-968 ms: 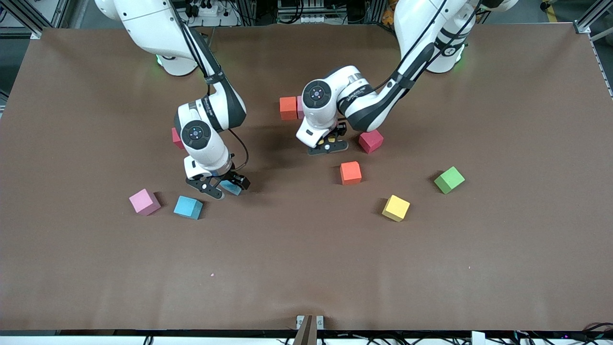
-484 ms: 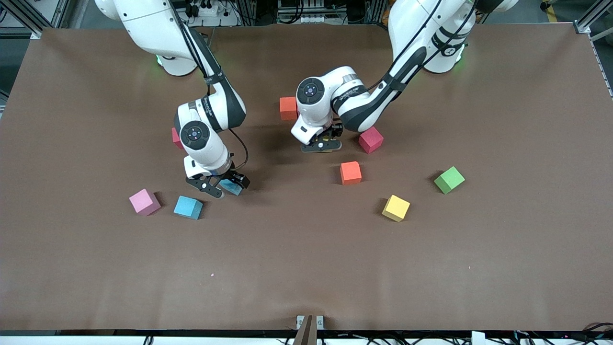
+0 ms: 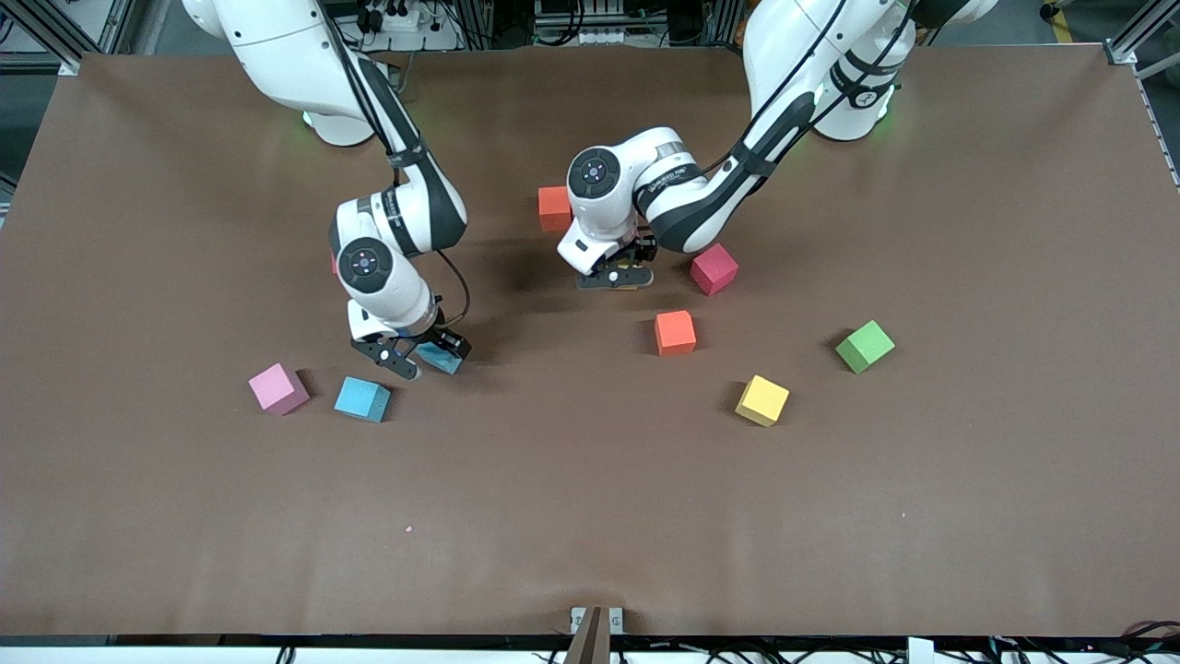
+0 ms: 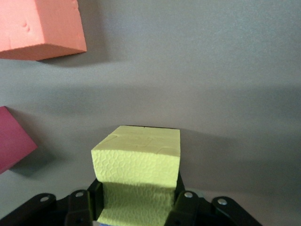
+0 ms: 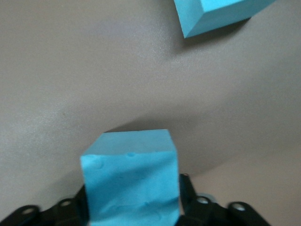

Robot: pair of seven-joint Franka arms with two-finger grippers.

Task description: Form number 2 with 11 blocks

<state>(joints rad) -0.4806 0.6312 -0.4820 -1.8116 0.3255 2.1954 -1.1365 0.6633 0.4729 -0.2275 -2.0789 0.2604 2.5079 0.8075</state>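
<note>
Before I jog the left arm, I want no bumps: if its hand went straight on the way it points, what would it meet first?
Probably the bare table: the left hand, shut on a yellow block, points down at it.

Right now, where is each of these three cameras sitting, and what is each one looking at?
Front view: high across the table, facing both arms and the scattered blocks.
Left wrist view: on the left arm's wrist, looking down past the left gripper at the yellow block it holds.
Right wrist view: on the right wrist, looking past the right gripper at the blue block between its fingers.
Shared: the other blue block in the right wrist view also shows in the front view.
</note>
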